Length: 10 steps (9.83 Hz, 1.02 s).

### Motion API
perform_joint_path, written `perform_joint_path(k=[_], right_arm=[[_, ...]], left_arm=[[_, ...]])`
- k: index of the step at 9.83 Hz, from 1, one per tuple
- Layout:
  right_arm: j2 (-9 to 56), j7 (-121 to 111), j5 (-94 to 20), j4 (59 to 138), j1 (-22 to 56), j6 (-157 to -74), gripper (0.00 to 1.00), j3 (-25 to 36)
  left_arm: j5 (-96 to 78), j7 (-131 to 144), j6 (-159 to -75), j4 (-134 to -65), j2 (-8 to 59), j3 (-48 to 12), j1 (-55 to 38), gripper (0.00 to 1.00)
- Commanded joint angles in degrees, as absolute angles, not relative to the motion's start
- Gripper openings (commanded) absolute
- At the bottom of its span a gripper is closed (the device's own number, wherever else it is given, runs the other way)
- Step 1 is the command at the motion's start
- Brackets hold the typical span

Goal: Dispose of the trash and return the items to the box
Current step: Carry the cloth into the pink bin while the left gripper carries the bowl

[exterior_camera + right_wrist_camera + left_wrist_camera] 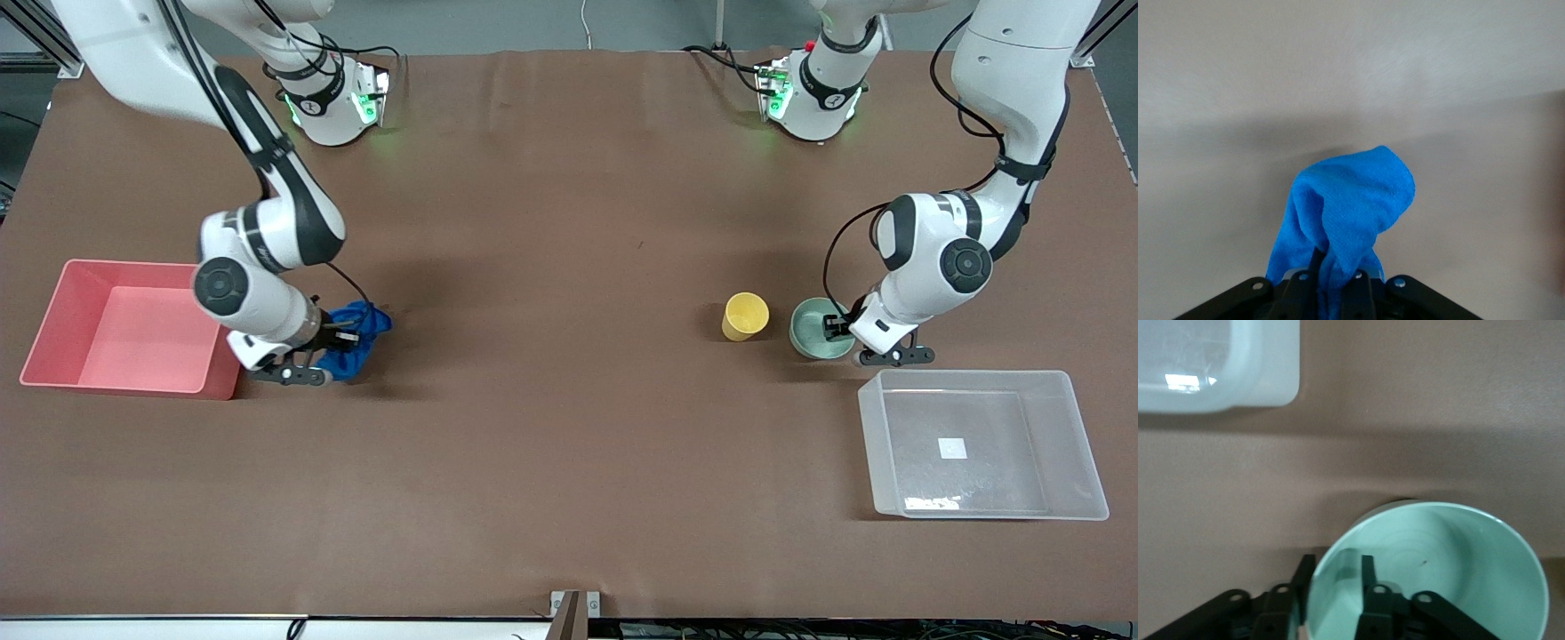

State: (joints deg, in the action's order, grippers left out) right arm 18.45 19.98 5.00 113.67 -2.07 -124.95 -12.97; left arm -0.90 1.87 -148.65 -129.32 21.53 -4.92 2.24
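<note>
Lowest in the front view, at its lower right, sits the clear box point(1049, 444): a shallow rectangular bin of translucent plastic with rounded corners, low walls and a small white square label on its floor. It rests on the brown counter point(569, 480), a broad matte sheet that fills most of that view.

At the middle left edge of the front view lies the pink bin point(80, 302), opaque, rectangular, with sloping walls.

Just beside the pink bin's corner is the blue cloth point(360, 333), a bright royal-blue wad of soft, finely napped fabric, irregular and folded over itself. The right claw point(333, 348) is clamped on it: in the right wrist view the cloth point(1345, 207) rises as a rounded hood from between the closed black fingers point(1361, 290).

At the middle right of the front view, above the clear box, stands the green bowl point(813, 327), small, round, smooth mint plastic. The left claw point(843, 331) is closing on its rim, at the edge toward the left arm's end of the counter; the left wrist view shows one black finger point(1368, 577) inside the glossy bowl point(1458, 560) and the other outside the wall, not yet pinching it.

Beside the bowl, toward the frame's centre, stands the yellow cup point(743, 316), small, upright, plain plastic, apart from the bowl.
</note>
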Motion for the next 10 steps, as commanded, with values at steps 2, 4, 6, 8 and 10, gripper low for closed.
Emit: perform_joint_path(k=[2, 4, 6, 8, 10], right_arm=[[6.7, 8.9, 5.4, 110.2, -4.6, -112.7, 0.01, -7.3], [6.4, -8.5, 6.0, 110.5, -4.7, -112.9, 0.02, 3.7], [8.1, -19.5, 6.2, 112.9, -5.0, -120.7, 0.02, 10.3], [12.1, -25.9, 6.0, 116.7, -5.8, -129.6, 0.03, 14.2], [15.6, -26.8, 5.9, 121.7, -6.6, -137.9, 0.1, 14.6]], left_arm=[[0.1, 0.3, -146.2, -127.6, 18.2, -5.4, 2.6, 0.0], [0.1, 0.2, -133.8, -116.7, 17.8, -5.4, 2.5, 0.0], [-0.2, -1.4, -123.4, -103.6, 19.8, -5.3, 2.8, 0.0], [-0.4, -4.6, -119.5, -90.6, 25.4, -5.2, 5.4, 0.0], [-0.2, -10.9, -119.4, -79.2, 35.3, -5.1, 8.1, 0.0]])
